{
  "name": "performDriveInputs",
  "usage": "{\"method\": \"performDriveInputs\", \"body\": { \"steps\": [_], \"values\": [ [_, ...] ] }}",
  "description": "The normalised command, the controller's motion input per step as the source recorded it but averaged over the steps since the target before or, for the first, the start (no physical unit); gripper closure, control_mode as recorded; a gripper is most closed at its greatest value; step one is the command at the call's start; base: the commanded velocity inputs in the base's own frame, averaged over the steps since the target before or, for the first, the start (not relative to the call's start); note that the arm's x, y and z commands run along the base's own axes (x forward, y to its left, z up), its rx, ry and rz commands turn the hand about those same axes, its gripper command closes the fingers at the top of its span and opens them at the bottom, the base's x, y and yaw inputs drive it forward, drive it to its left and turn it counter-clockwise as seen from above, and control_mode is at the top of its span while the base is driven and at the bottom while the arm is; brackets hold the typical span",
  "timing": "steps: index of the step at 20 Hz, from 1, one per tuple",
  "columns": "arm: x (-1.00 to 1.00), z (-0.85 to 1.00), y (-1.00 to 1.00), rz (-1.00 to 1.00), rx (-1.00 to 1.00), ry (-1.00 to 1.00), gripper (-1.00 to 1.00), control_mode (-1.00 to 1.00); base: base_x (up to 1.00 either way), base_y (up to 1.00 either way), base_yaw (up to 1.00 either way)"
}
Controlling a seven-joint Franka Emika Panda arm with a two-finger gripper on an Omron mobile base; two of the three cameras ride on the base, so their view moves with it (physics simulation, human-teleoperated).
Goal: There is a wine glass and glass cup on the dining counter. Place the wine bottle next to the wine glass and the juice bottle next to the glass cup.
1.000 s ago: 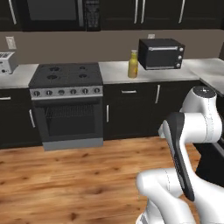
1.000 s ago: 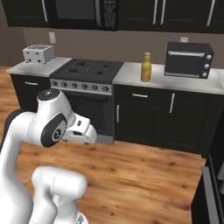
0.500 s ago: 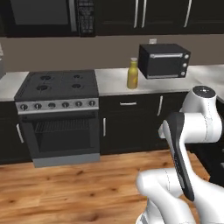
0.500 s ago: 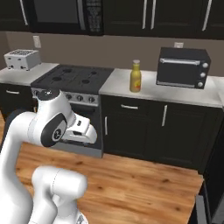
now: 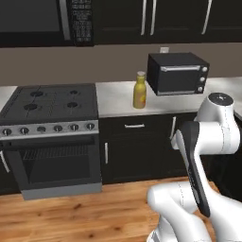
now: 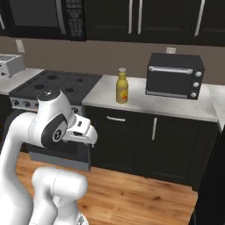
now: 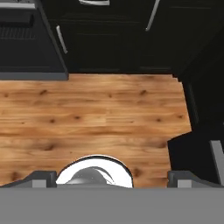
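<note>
The juice bottle [image 5: 139,90] [image 6: 122,86], plump and yellow with a grey cap, stands upright on the marble kitchen counter [image 5: 118,103], just left of a black toaster oven. My arm is folded close to the base, well short of the counter. The hand view looks down at the wood floor, and there my gripper [image 7: 112,178] is open: its two dark fingertips [image 7: 41,178] sit wide apart with nothing between them. The wine bottle, wine glass, glass cup and dining counter are out of view.
A black toaster oven [image 5: 177,73] [image 6: 175,76] sits right of the bottle. A stove [image 5: 49,101] with its oven stands to the left, a microwave [image 5: 42,21] above it, and a toaster [image 6: 9,64] at far left. Dark cabinets [image 6: 132,136] line the wall behind open wood floor [image 5: 94,210].
The whole picture has shifted: the base has driven toward the kitchen counter, so the stove, juice bottle and toaster oven look larger and nearer. The arm keeps its folded pose.
</note>
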Motion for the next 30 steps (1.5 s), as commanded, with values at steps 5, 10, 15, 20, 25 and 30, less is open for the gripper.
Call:
{"method": "performDriveInputs", "body": {
  "steps": [5,10,15,20,25,30],
  "values": [
    [0.00,0.00,0.00,0.00,0.00,0.00,-1.00,1.00,0.77,-0.32,0.00],
    [0.00,0.00,0.00,0.00,0.00,0.00,-1.00,1.00,0.80,-0.12,0.00],
    [0.00,0.00,0.00,0.00,0.00,0.00,-1.00,1.00,0.76,-0.05,-0.01],
    [0.00,0.00,0.00,0.00,0.00,0.00,-1.00,1.00,0.74,-0.07,-0.01],
    [0.00,0.00,0.00,0.00,0.00,0.00,-1.00,1.00,0.73,-0.10,-0.01],
    [0.00,0.00,0.00,0.00,0.00,0.00,-1.00,1.00,0.61,-0.11,0.00]
  ]
}}
